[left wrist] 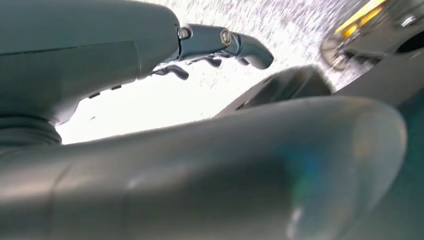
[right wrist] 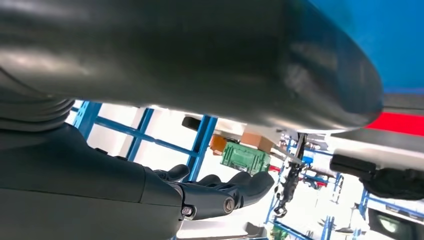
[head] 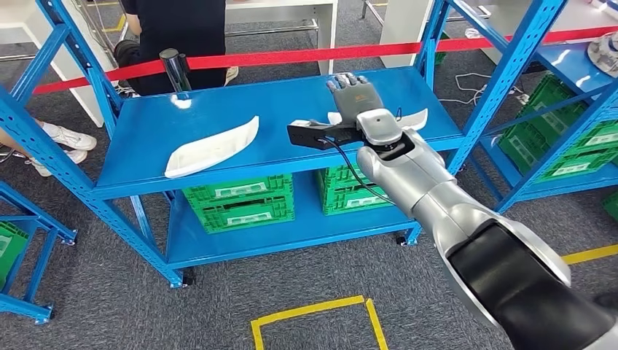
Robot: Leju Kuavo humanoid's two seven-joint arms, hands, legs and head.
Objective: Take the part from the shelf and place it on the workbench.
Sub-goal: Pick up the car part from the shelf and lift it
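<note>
Part under the hand: a long, white, curved plastic part (head: 417,119) lies on the top board of the blue metal shelf (head: 218,117). Its long way runs across the shelf, side to side. One pointed tip sticks out past the hand on the right side. A small white bit shows on the other side, near the wrist.

Other part: a second long white curved part (head: 213,148) lies well apart on the same board. It is shaped like a thin boat. Its long way is tilted, with the far tip pointing up toward the right.

Right hand: the dark grey right hand (head: 355,95) reaches over the first part, fingers stretched out flat and apart. It hides the middle of the part. I cannot tell if it touches the part. It grips nothing that I can see.

Right arm: the shiny silver right arm (head: 437,197) has a black camera box at the wrist with a black wire.

Left hand: the grey left hand (left wrist: 210,47) is seen in the left wrist view, with fingers loosely bent and nothing in them. The floor behind it is bright and blurry.

Below: green plastic crates with holes (head: 240,203) sit on the low board.

Behind: a red tape (head: 306,55) runs across, and a person in black (head: 175,29) sits past it, cut off at the top.
</note>
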